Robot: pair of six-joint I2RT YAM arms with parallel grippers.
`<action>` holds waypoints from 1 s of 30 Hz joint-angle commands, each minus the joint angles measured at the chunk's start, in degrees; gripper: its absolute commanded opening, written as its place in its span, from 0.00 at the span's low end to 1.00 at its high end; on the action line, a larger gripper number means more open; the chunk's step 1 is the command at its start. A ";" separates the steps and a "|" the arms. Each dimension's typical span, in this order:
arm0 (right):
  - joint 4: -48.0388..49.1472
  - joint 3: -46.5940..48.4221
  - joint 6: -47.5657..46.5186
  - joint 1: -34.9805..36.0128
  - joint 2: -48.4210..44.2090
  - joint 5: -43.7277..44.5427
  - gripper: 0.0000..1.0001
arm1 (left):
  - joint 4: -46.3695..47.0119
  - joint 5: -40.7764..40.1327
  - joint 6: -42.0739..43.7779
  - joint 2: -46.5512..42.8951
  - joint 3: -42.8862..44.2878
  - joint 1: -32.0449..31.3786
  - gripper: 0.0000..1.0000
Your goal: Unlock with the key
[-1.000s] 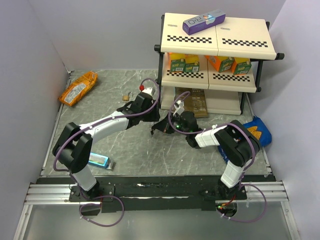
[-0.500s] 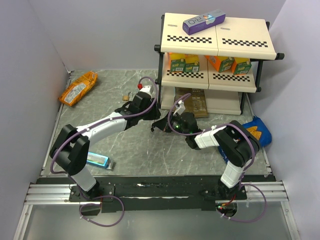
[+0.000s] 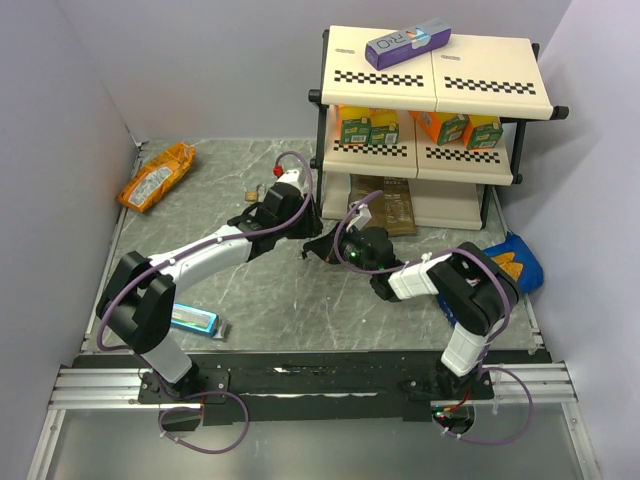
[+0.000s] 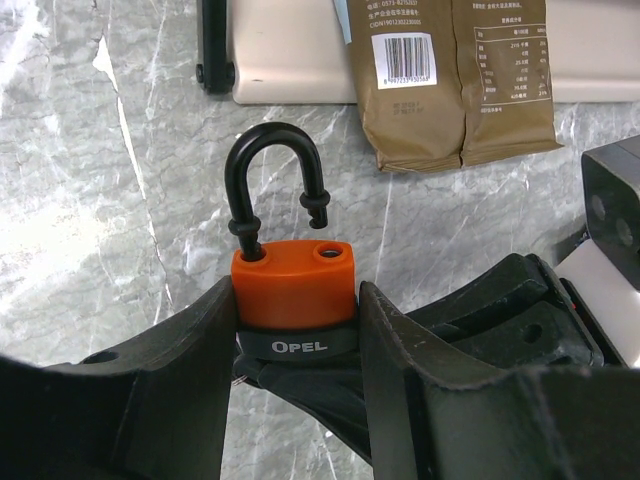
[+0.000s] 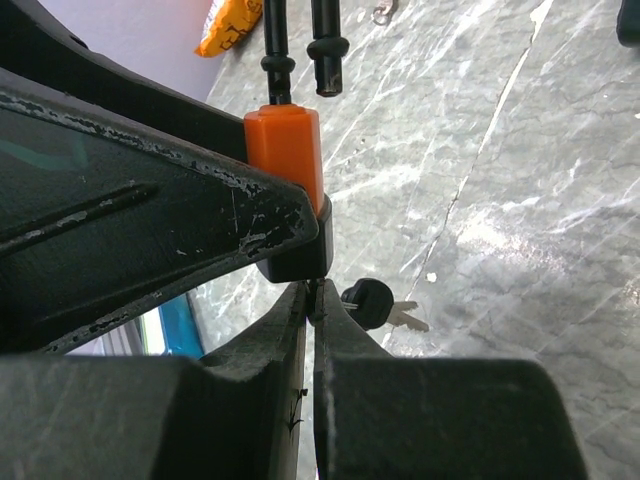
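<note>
**A:** Where's the key?

**B:** Right under the padlock [image 4: 293, 283]. In the right wrist view the key [image 5: 366, 300] bunch sits at the lock's black base. One black head with a silvery blade dangles at 4 o'clock from the tips of the right gripper [image 5: 314, 300].

**A:** And those fingers?

**B:** Clenched with almost no gap, pinching the bunch hard up against the base. Whether a blade is in the keyhole is hidden.

**A:** The left gripper?

**B:** The left gripper [image 4: 296, 315] clamps the orange body, one finger at 9 o'clock and one at 3 o'clock. In its own camera the lock stands upright, with "OPEL" on the black band below.

**A:** The shackle?

**B:** The shackle [image 4: 270, 131] is open. Its 9 o'clock leg is seated in the body. The other end hangs free above its hole, not touching it.

**A:** What's around them?

**B:** From above, the two grippers meet near the middle of the table [image 3: 200, 200]. The shelf [image 3: 480, 60] stands at 1 o'clock from them, and a snack bag [image 3: 157, 176] lies at 10 o'clock. In the left wrist view a brown packet [image 4: 450, 90] lies at the shelf's foot, at 1 o'clock from the padlock.
</note>
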 commanded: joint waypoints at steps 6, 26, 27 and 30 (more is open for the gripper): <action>3.10 0.44 0.26 -2.19 -5.68 3.05 0.00 | -3.34 5.37 1.27 -2.51 -0.72 -2.26 0.01; -2.26 -2.90 6.68 -5.97 -12.53 -7.07 0.00 | -5.44 7.83 7.08 -3.48 1.30 -1.65 0.01; -2.53 -3.16 5.63 -5.97 -12.89 -6.46 0.00 | -5.88 8.26 7.08 -3.13 1.56 -1.65 0.01; -2.97 -3.69 2.99 -5.71 -13.85 -4.17 0.00 | -5.71 10.98 5.41 -2.16 1.83 -1.29 0.01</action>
